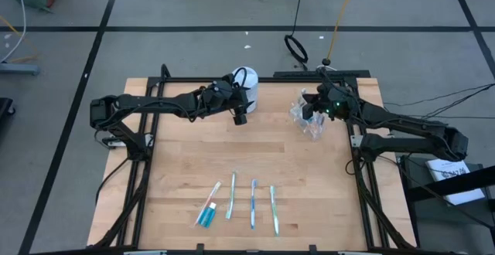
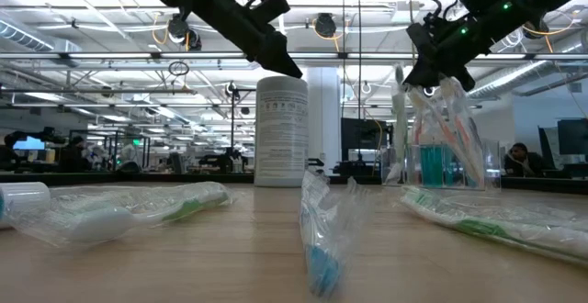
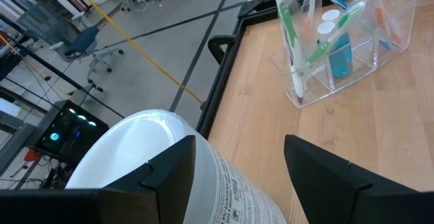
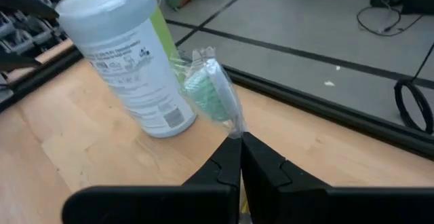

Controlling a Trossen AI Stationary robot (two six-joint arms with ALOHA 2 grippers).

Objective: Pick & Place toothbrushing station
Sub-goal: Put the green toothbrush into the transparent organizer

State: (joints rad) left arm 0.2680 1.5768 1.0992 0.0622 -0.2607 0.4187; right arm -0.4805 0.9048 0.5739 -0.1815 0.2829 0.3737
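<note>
Over the clear cup (image 1: 309,120) at the desk's back right, right gripper (image 4: 239,157) clenched on a wrapped green toothbrush (image 4: 211,91), likely for dropping in; left gripper (image 3: 237,170) released, jaws up beside the white canister (image 1: 246,85); more toothbrushes (image 1: 252,203) lie near the front.

Matt pale wood table (image 1: 178,162), clear glossy plastic cup (image 3: 352,54), crinkly wrapped toothbrushes (image 1: 252,203).

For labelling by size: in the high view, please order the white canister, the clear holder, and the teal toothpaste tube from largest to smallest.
1. Clear holder
2. White canister, partly hidden by the left arm, so nearly alike
3. Teal toothpaste tube
</note>
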